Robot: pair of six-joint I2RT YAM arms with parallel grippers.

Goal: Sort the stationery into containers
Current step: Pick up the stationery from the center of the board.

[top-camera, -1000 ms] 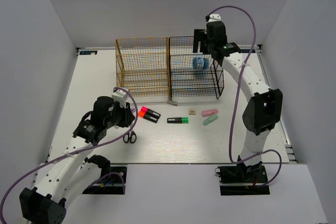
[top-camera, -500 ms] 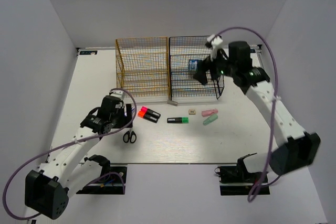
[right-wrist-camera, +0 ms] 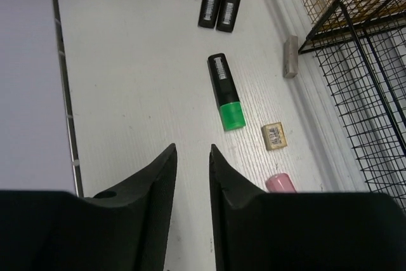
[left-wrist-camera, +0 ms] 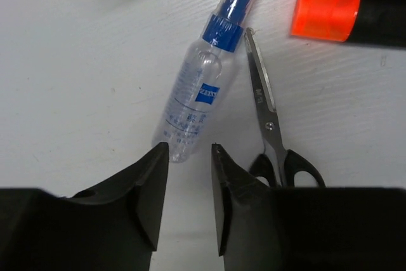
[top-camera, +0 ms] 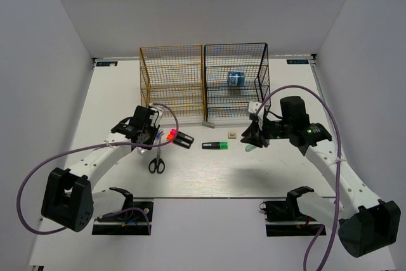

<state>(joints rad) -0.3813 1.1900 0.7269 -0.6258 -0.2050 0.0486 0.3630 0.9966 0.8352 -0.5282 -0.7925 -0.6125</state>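
Beside my left fingers (left-wrist-camera: 162, 160), narrowly apart like my right fingers (right-wrist-camera: 170, 160), scissors (left-wrist-camera: 266, 118) point blades toward twelve o'clock.

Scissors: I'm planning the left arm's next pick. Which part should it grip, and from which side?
The scissors lie flat and closed; their thin blades give little to pinch, and the bottle crowds the tip. So probably take the thicker black handles, coming straight down from above with the jaws astride both loops, away from the bottle.
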